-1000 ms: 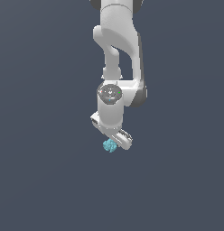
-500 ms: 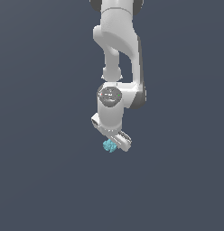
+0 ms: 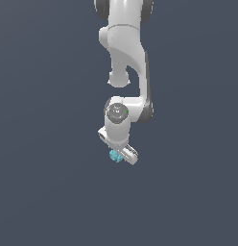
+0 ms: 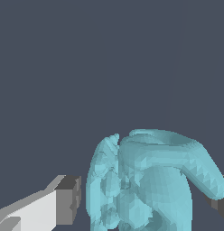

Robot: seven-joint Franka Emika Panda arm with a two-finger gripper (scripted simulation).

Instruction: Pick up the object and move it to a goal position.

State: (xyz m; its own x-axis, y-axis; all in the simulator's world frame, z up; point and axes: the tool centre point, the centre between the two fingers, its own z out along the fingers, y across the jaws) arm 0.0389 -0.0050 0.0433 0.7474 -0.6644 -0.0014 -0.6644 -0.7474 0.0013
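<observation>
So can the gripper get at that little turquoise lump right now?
Probably yes: the turquoise lump already sits between the gripper's jaws, nothing blocking it, though whether both pads touch it is unclear.

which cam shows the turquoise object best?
Wrist view: the turquoise object fills much of the frame, lumpy surface plain, sitting between the fingers. The exterior view shows only a tiny cyan speck under the hand.

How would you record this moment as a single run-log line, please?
phase: grasp | object: turquoise blob between fingers | gripper: left finger apart from blob, contact unclear | goal marker: none visible
</observation>
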